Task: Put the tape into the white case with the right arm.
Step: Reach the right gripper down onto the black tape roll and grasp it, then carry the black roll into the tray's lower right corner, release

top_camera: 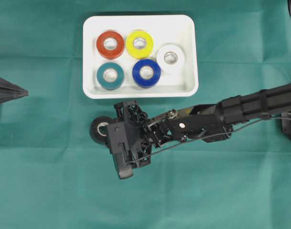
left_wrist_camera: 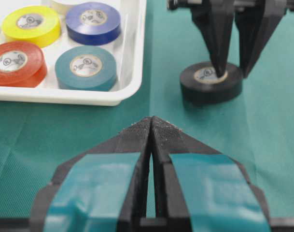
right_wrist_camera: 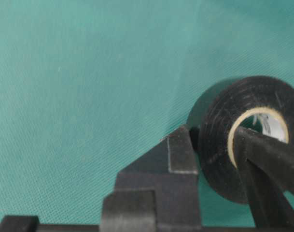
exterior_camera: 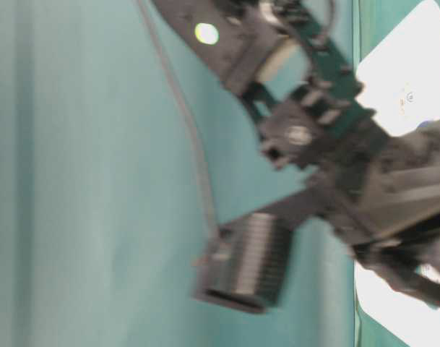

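5 rolls in white case (top_camera: 140, 90); 1 black tape roll (left_wrist_camera: 211, 82) pinched by right end effector (left_wrist_camera: 229, 72); left end effector (left_wrist_camera: 151, 121) closed.

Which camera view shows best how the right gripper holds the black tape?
The right wrist view: the right gripper pinches the black tape, one finger inside the core, one outside. The left wrist view shows this from afar; overhead, the arm hides most of it; table-level is blurred.

Even, bright, diffuse light falls on my workspace. Overhead, the white case (top_camera: 140, 90) is nearly overexposed, and a soft shadow lies along its lower edge. The table-level view is heavily blurred. In my right wrist view, the black tape (right_wrist_camera: 243, 140) is slightly soft and shades the cloth (right_wrist_camera: 89, 96) left of it.
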Tool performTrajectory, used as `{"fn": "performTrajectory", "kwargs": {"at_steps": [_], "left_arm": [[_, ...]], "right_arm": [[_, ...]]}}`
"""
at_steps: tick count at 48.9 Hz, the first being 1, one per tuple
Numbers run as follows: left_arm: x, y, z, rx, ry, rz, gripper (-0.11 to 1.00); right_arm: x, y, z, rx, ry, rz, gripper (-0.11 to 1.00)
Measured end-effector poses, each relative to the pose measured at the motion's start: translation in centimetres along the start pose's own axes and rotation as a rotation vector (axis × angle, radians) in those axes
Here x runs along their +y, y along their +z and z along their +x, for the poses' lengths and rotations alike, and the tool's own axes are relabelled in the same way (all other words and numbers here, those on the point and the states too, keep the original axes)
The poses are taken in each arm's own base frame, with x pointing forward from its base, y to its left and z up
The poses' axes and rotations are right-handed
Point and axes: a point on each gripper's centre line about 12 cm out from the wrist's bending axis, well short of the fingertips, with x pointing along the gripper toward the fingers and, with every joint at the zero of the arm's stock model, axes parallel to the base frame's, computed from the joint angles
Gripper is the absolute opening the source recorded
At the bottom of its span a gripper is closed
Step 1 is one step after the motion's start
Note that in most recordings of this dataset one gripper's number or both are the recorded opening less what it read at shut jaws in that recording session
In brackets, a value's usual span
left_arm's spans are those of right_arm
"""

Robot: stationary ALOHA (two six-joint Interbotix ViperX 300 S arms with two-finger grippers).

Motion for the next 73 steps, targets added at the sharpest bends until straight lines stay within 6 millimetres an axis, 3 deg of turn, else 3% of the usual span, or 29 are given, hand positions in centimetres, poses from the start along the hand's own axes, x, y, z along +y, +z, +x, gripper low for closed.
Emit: {"fn": "performTrajectory", "kwargs": {"at_steps": [11,37,45,62,73], "left_arm": [[0.0,0.0,0.0,0.002,0.000,0.003,0.01],[0.0,-0.1,0.0,0.003,0.000,0.002,0.01],[0.0,0.0,0.0,0.000,-0.001,0.000,0.01],[0.0,0.0,0.0,0.000,0.000,0.002,0.01],[0.0,-0.1,0.0,0.002,0.000,0.000,0.01]], "right_arm": [[-0.3,1.5,-1.6,-0.023,-0.020,-0.001,0.02],[-1.1,1.4,-1.6,-0.014,-0.037,0.006,0.02],[-2.8,1.4,-1.6,-0.014,-0.064,0.028,0.02],[-8.9,1.5,-2.4,-0.028,-0.159,0.108,0.01],[-9.3,1.3,-2.5,-0.021,-0.169,0.114,0.01]]}}
